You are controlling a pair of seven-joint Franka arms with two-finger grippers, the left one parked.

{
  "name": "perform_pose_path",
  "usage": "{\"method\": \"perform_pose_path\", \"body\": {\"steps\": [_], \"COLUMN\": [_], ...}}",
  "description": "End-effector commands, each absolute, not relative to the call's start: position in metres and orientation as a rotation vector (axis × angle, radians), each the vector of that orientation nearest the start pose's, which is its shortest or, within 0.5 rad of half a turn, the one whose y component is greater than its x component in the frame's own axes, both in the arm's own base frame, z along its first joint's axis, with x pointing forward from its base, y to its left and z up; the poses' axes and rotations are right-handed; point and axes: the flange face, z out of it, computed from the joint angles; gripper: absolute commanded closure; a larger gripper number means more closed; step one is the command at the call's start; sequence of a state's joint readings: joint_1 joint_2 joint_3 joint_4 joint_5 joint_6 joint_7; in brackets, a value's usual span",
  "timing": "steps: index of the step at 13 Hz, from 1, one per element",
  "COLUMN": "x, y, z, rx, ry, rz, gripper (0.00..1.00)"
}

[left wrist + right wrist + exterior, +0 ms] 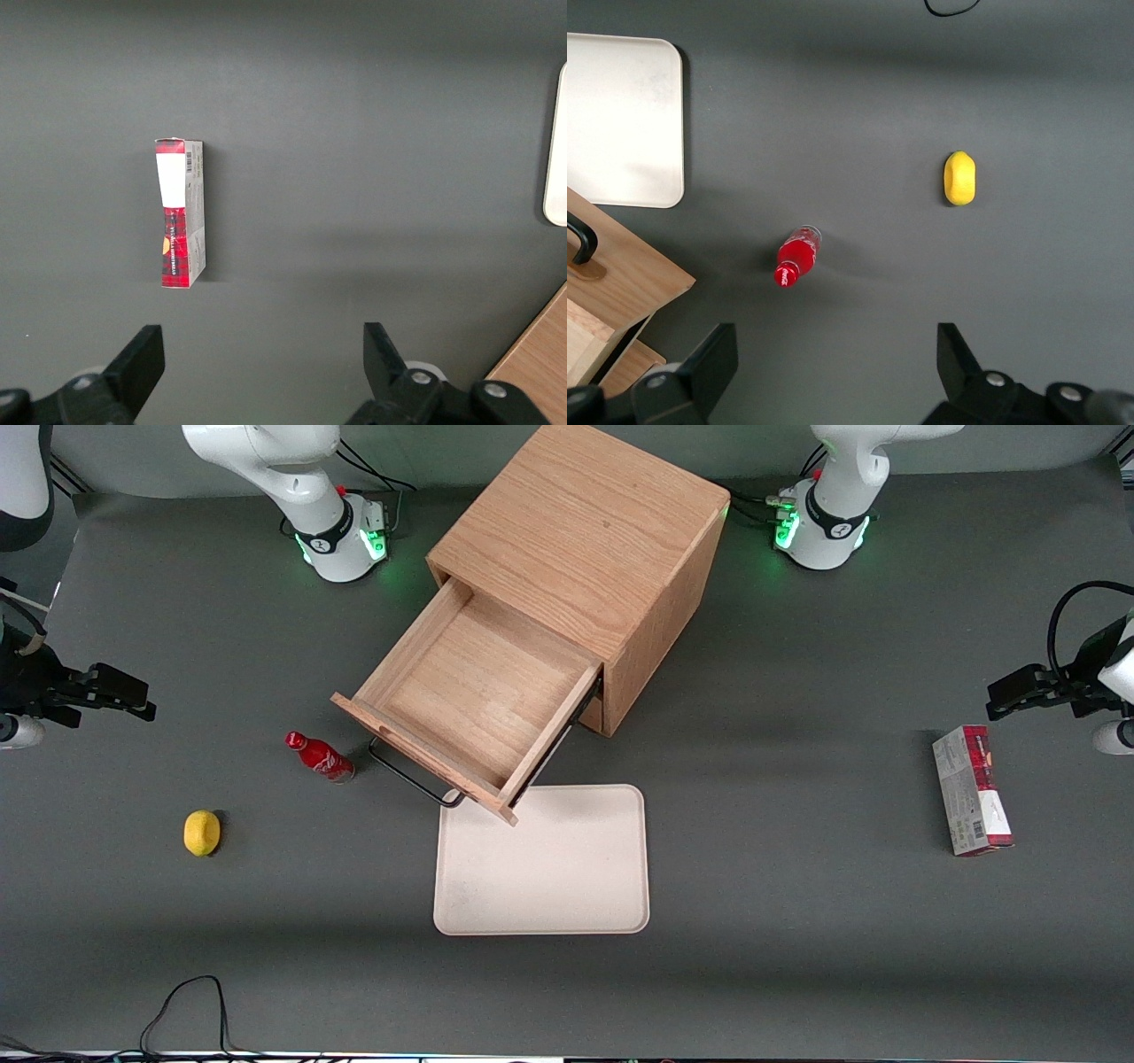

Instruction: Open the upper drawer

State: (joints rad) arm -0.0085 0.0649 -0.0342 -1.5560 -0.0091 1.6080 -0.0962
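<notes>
1 upper drawer [478, 695] fully out over tray [567, 886] edge; hand [115, 691] wide, well apart

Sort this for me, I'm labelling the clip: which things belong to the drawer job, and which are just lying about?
Job:
- upper drawer, pulled out
- its black handle
- tool, open, at the working arm's end of the table, holding nothing

Lying about:
- red bottle
- lemon
- white tray
- red box
</notes>
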Motion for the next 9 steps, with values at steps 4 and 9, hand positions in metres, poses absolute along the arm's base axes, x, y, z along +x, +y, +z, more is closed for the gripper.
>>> {"method": "perform_pose_path", "body": {"steps": [4,9], "x": [0.579,0.5794], "y": [-0.0285,-0.0292], "z": [0.5972,0.597], "rx": [-3.18,-3.178], "ry": [-0.042,-0.041], "rz": [0.03,0.03], "gripper": [0.0,0.0]}}
